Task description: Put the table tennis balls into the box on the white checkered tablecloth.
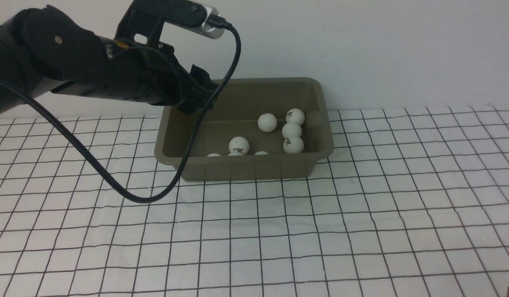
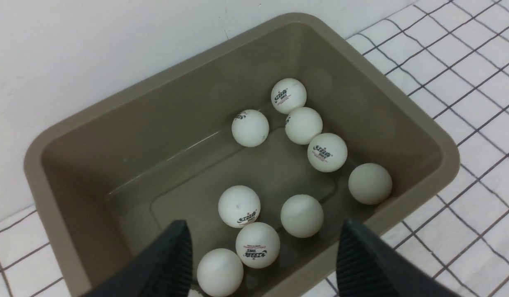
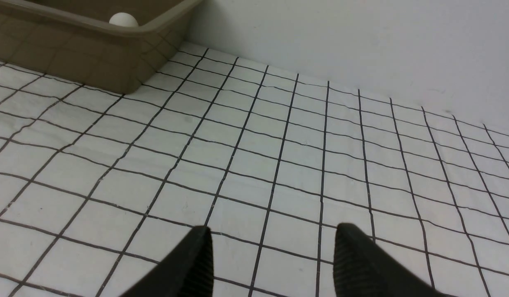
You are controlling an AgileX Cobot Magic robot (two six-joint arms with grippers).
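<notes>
I have the left tool (image 2: pixel 262 255) hanging over the rectangular olive-grey plastic box (image 1: pixel 246 169) with the flared rim, above the box's near left corner. Its two ribbed black fingers (image 2: pixel 172 260) stand well apart with nothing between them, so I read that tool as open and empty.

What matters now is that every small matte white table tennis ball I can find lies inside the box, below and beyond the left tool. Through the left wrist camera I count nine: four bunched near the far right corner of the box (image 2: pixel 303 125), one alone against the right wall (image 2: pixel 369 183), and four loosely grouped by the near wall (image 2: pixel 258 245), directly under the tool. Balls and box have no long axis that would govern an approach; the box's longer side runs across my front view.

On the white checkered tablecloth (image 1: pixel 361 231) covering the worktop I see no ball left outside the box, to either side or in front of it. My judgement is that the loading is finished or nearly so, though anything beyond the picture edges I cannot rule out.

The left arm reaches in from the box's left, roughly level, wrist tipped down over the rim. The right tool (image 3: pixel 271 264) sits low over bare cloth, well to the right of the box, fingers parted and empty.
</notes>
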